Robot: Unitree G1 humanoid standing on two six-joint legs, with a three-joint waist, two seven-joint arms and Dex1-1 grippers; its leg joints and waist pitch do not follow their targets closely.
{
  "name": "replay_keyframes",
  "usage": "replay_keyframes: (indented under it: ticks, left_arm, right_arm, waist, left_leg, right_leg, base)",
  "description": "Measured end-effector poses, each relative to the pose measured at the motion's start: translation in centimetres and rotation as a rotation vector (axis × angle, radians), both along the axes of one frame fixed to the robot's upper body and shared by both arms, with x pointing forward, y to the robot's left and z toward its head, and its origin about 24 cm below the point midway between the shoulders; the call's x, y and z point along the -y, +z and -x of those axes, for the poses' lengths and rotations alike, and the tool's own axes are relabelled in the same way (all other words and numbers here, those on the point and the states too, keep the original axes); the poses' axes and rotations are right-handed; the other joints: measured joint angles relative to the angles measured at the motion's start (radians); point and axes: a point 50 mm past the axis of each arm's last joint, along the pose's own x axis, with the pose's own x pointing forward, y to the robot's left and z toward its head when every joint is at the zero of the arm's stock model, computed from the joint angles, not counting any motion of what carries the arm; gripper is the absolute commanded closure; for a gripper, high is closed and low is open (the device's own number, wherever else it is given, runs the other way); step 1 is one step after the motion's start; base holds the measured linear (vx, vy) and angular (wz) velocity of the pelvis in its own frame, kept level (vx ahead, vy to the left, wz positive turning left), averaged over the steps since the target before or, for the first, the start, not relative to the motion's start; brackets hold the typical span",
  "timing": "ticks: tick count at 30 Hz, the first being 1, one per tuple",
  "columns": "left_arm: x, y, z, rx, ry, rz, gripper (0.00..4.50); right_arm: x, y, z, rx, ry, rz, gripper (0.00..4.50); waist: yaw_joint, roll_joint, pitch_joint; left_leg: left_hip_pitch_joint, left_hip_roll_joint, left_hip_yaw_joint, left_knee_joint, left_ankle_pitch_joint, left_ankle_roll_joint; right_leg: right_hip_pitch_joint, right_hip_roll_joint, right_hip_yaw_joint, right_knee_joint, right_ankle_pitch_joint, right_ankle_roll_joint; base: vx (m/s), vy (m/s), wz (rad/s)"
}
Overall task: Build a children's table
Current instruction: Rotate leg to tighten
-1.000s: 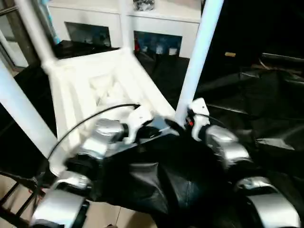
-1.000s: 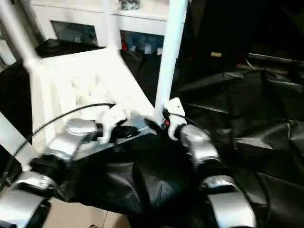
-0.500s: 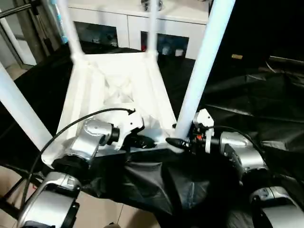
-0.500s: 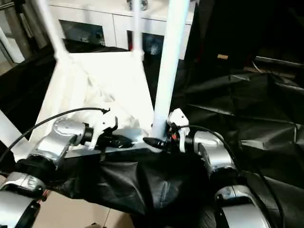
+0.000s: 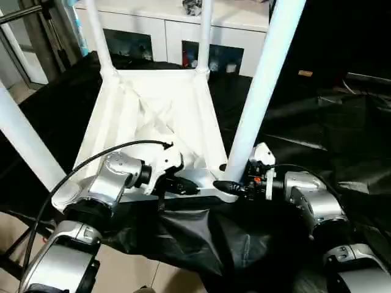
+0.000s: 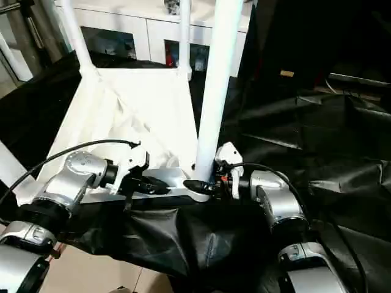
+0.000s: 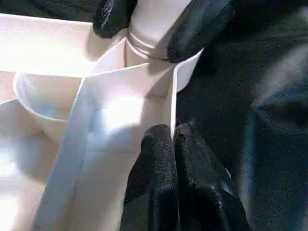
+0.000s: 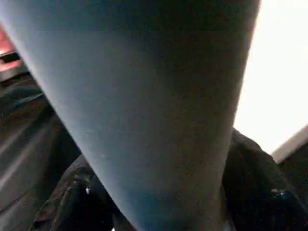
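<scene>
Upturned white tabletop (image 5: 153,116) on black sheeting (image 5: 317,122), legs up. Left end effector (image 7: 173,144) pinched shut on near rim rib. Right end effector (image 5: 229,186) clamped around near-right leg (image 5: 259,85) at its corner socket (image 7: 185,72).

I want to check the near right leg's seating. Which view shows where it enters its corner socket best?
The left wrist view: the leg enters the corner socket there, between black fingers. The eye views show it smaller; the right wrist view shows the leg's shaft.
</scene>
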Motion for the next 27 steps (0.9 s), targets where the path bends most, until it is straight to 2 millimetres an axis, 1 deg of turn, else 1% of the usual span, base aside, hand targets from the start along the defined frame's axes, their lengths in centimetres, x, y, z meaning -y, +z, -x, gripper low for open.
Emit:
replay_keyframes:
  ticks: [1, 2, 3, 5, 6, 7, 8, 10, 12, 13, 14, 16, 17, 19, 20, 24, 27]
  left_arm:
    - [0.2, -0.1, -0.2, 0.015, 0.034, -0.006, 4.5]
    - [0.4, -0.3, -0.3, 0.021, 0.054, -0.007, 4.5]
    - [0.6, -0.3, -0.4, 0.028, 0.07, -0.009, 4.5]
    - [1.2, -0.4, -0.8, 0.049, 0.126, -0.015, 4.5]
    - [1.4, -0.4, -0.9, 0.053, 0.139, -0.017, 4.5]
    - [1.7, -0.4, -1.0, 0.057, 0.16, -0.017, 4.5]
    - [2.1, -0.5, -1.2, 0.067, 0.202, -0.016, 4.5]
    - [2.8, -0.7, -1.3, 0.076, 0.253, -0.007, 4.5]
    - [3.5, -0.8, -1.4, 0.082, 0.281, -0.006, 4.5]
    - [3.7, -0.8, -1.4, 0.086, 0.289, -0.006, 4.5]
    - [3.9, -0.8, -1.4, 0.09, 0.299, -0.007, 4.5]
    - [4.2, -0.8, -1.4, 0.091, 0.308, -0.005, 4.5]
    - [4.2, -0.8, -1.4, 0.09, 0.308, -0.006, 4.5]
    - [4.2, -0.8, -1.4, 0.089, 0.307, -0.006, 4.5]
    - [4.2, -0.9, -1.4, 0.088, 0.306, -0.006, 4.5]
    - [4.0, -0.8, -1.4, 0.086, 0.299, -0.007, 4.5]
    - [3.7, -0.7, -1.4, 0.078, 0.279, -0.002, 4.5]
  right_arm:
    - [-0.2, -0.2, -0.3, 0.007, -0.069, 0.0, 1.94]
    - [-0.4, -0.3, -0.5, 0.008, -0.107, 0.002, 1.96]
    - [-0.5, -0.3, -0.8, 0.012, -0.14, 0.006, 1.96]
    - [-0.8, -0.4, -1.6, 0.007, -0.257, 0.005, 2.03]
    - [-0.9, -0.4, -1.8, 0.009, -0.286, 0.01, 2.03]
    - [-1.1, -0.5, -2.0, 0.004, -0.333, 0.011, 2.03]
    - [-1.6, -0.5, -2.5, -0.001, -0.418, 0.014, 2.03]
    - [-2.0, -0.5, -3.1, -0.008, -0.523, 0.028, 2.03]
    - [-2.3, -0.5, -3.4, 0.006, -0.593, 0.049, 2.03]
    - [-2.4, -0.4, -3.5, 0.023, -0.609, 0.064, 2.03]
    - [-2.6, -0.2, -3.7, 0.042, -0.623, 0.079, 1.52]
    - [-2.7, -0.1, -3.9, 0.057, -0.622, 0.097, 1.46]
    - [-3.0, -0.1, -3.8, 0.058, -0.616, 0.092, 1.55]
    - [-3.1, -0.1, -3.8, 0.058, -0.615, 0.09, 1.11]
    - [-3.1, -0.1, -3.8, 0.061, -0.614, 0.09, 0.97]
    - [-3.1, 0.0, -3.8, 0.071, -0.576, 0.079, 0.98]
    - [-2.6, 0.2, -3.7, 0.085, -0.508, 0.083, 0.98]
  waist:
    - [-0.004, 0.0, 0.0]
    - [-0.006, 0.0, 0.0]
    - [-0.008, 0.0, 0.0]
    - [-0.017, 0.0, 0.0]
    - [-0.021, 0.0, 0.0]
    - [-0.026, 0.0, 0.0]
    - [-0.034, 0.001, 0.0]
    - [-0.04, 0.001, -0.001]
    - [-0.043, 0.003, -0.002]
    - [-0.044, 0.004, -0.003]
    - [-0.047, 0.004, -0.004]
    - [-0.051, 0.002, -0.006]
    - [-0.053, 0.002, -0.007]
    - [-0.055, 0.003, -0.008]
    - [-0.056, 0.003, -0.009]
    - [-0.059, 0.003, -0.01]
    - [-0.059, 0.003, -0.009]
  left_leg:
    - [0.006, 0.0, -0.001, 0.0, 0.0, 0.0]
    - [0.008, 0.0, -0.003, 0.0, 0.0, 0.0]
    - [0.008, -0.001, -0.004, 0.0, 0.0, 0.0]
    - [0.008, -0.001, -0.005, -0.001, 0.0, 0.0]
    - [0.008, -0.001, -0.005, -0.001, 0.0, 0.0]
    - [0.008, -0.002, -0.005, -0.001, 0.0, 0.0]
    - [0.008, -0.002, -0.005, -0.001, 0.0, -0.001]
    - [0.008, -0.002, -0.005, -0.001, 0.0, -0.001]
    - [0.008, -0.002, -0.005, -0.001, 0.0, -0.001]
    - [0.008, -0.002, -0.005, -0.001, 0.0, -0.001]
    - [0.008, -0.002, -0.005, -0.001, 0.0, -0.001]
    - [0.007, -0.002, -0.006, -0.002, 0.0, -0.001]
    - [0.007, -0.002, -0.006, -0.002, 0.0, -0.001]
    - [0.007, -0.002, -0.006, -0.003, 0.0, 0.0]
    - [0.007, -0.002, -0.006, -0.003, 0.0, 0.0]
    - [0.007, -0.002, -0.006, -0.003, 0.0, 0.0]
    - [0.006, -0.002, -0.006, -0.004, 0.0, -0.001]
  right_leg:
    - [0.005, 0.0, 0.001, 0.0, 0.0, 0.0]
    - [0.007, 0.0, 0.001, -0.001, -0.002, 0.004]
    - [0.008, 0.0, 0.002, -0.001, -0.004, 0.006]
    - [0.008, 0.0, 0.003, -0.002, -0.004, 0.007]
    - [0.007, 0.0, 0.004, -0.002, -0.004, 0.007]
    - [0.008, 0.0, 0.004, -0.002, -0.004, 0.007]
    - [0.009, 0.0, 0.004, -0.002, -0.004, 0.007]
    - [0.008, 0.0, 0.004, -0.003, -0.004, 0.007]
    - [0.008, 0.0, 0.004, -0.003, -0.004, 0.007]
    - [0.009, 0.0, 0.004, -0.003, -0.004, 0.007]
    - [0.009, 0.0, 0.004, -0.003, -0.004, 0.007]
    - [0.009, 0.001, 0.003, -0.004, -0.004, 0.007]
    - [0.009, 0.001, 0.003, -0.005, -0.004, 0.007]
    - [0.009, 0.001, 0.003, -0.007, -0.004, 0.007]
    - [0.01, 0.001, 0.004, -0.007, -0.004, 0.007]
    - [0.009, 0.001, 0.003, -0.007, -0.004, 0.007]
    - [0.008, 0.001, 0.003, -0.007, -0.004, 0.007]
  base:
    - [0.0, 0.0, 0.0]
    - [0.0, 0.0, 0.0]
    - [0.0, 0.0, 0.0]
    - [0.0, 0.0, 0.0]
    - [0.0, 0.0, 0.0]
    - [0.0, 0.0, 0.0]
    - [0.0, 0.0, 0.0]
    - [0.0, 0.0, 0.0]
    - [0.0, 0.0, 0.0]
    - [0.0, 0.0, 0.0]
    - [0.0, 0.0, 0.0]
    - [0.0, 0.0, 0.0]
    - [0.0, 0.0, 0.0]
    - [0.0, 0.0, 0.0]
    - [0.0, 0.0, 0.0]
    - [0.0, 0.0, 0.0]
    - [0.0, 0.0, 0.0]
